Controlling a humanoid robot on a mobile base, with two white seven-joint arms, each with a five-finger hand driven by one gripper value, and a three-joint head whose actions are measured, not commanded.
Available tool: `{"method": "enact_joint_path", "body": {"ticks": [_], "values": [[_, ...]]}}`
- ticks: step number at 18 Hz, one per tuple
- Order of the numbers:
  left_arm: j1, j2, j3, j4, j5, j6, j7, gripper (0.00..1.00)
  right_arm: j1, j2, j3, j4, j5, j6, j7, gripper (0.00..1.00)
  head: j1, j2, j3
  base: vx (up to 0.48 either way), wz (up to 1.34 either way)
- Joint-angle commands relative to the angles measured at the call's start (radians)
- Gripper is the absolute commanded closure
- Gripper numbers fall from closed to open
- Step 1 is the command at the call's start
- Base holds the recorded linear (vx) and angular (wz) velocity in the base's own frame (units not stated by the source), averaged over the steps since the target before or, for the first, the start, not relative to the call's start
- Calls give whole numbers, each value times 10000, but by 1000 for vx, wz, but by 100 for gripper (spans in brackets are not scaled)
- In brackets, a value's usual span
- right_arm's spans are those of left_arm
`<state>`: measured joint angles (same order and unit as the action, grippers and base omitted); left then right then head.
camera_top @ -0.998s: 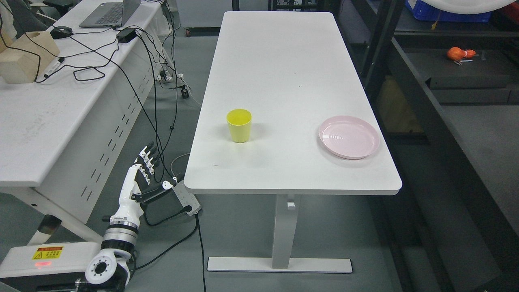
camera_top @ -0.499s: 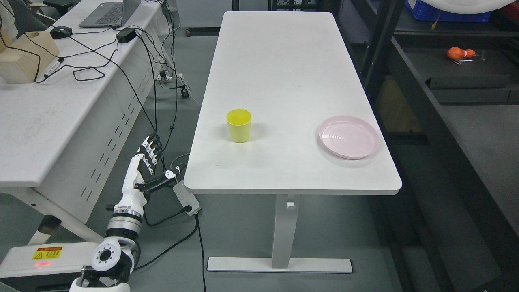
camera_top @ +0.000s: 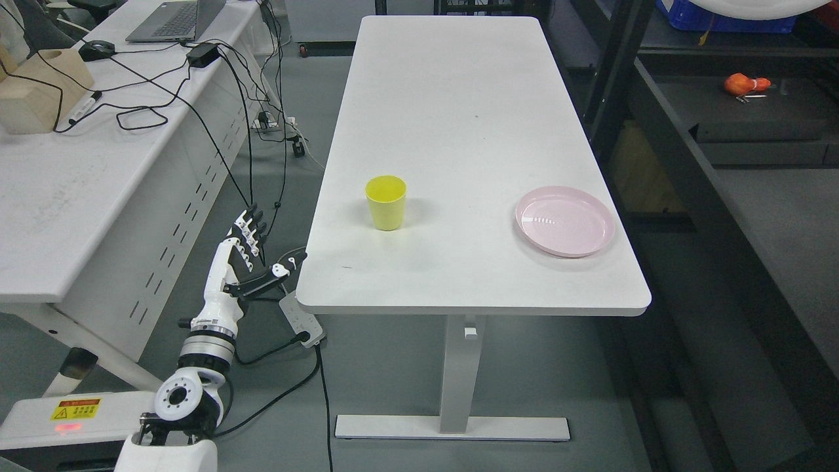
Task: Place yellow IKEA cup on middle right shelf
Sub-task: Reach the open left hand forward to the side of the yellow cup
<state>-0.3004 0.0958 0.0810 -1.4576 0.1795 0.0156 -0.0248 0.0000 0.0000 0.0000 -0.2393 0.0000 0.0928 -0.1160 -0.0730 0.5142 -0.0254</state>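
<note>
Yellow plastic, upright and open-mouthed, the yellow IKEA cup [camera_top: 386, 202] stands on the white counter [camera_top: 459, 118] toward its near left corner, well in from the left edge and a little back from the near edge; a pink plate [camera_top: 565, 221] lies well apart from it, close to the right edge. The step in hand looks like the reach for the cup, and nothing is grasped yet. To do it well, the left hand [camera_top: 246, 259] should probably stay clear of the counter's near left corner while travelling inward, since the thumb tip is already well above that rounded corner and need not catch it. Coming at the cup from its left side, with the fingers wrapping the wall below the rim, would likely keep it from tipping or sliding on the smooth top. The left arm comes up from the lower left, forearm angled steeply upward, wrist above the counter's level. Its fingers [camera_top: 249, 226] are extended and held close together, pointing up and away, with the thumb splayed out to the right toward the counter; the hand is spread and empty. No right arm shows. The dark shelving [camera_top: 754, 124] stands beyond the counter's right edge.
</note>
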Motion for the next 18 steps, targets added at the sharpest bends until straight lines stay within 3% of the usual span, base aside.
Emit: {"method": "enact_joint_path", "body": {"ticks": [1,6,12,18], "values": [[-554,-83,110,1335,-1,-109,-28,1,138,-175,169,0,-245,8,-6,1,0,0,0,28,0],[-755,-129,-409,1506,15,-155,-43,1,138,-175,169,0,-245,8,-6,1,0,0,0,53,46],[-693,-313,-1575,1460,30,-1045,-59,1,138,-175,169,0,-245,8,-6,1,0,0,0,45,44],[-906,-783,-1669,1811,30,-1046,-59,1,138,-175,169,0,-245,8,-6,1,0,0,0,30,-10]]}}
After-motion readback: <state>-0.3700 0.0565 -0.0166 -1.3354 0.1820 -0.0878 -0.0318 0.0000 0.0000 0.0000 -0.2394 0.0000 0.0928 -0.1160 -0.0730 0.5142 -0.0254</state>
